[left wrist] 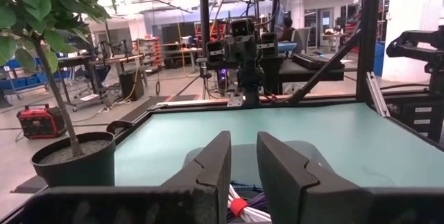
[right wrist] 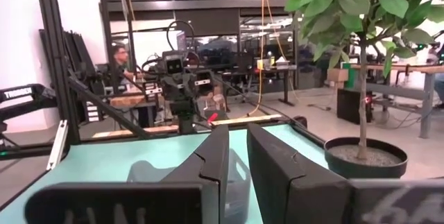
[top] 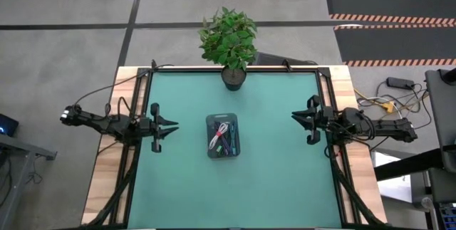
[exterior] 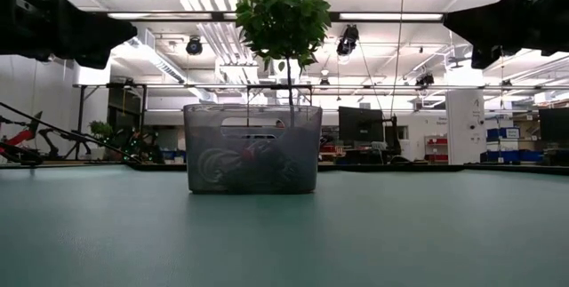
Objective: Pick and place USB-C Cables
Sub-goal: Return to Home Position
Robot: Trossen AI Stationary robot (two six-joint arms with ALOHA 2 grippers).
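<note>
Cables (top: 222, 139) in bin (top: 208, 134), midway between left fingers (left wrist: 211, 172) and right fingers (right wrist: 208, 165), well apart

Your high view looks straight down on the whole table (top: 285, 180). Your low view sits at tabletop level, close to the bin (exterior: 252, 149), facing the room (exterior: 427, 100). Your wrist views look level across the table at each other; all four share the bin and potted plant (top: 229, 41).
</note>
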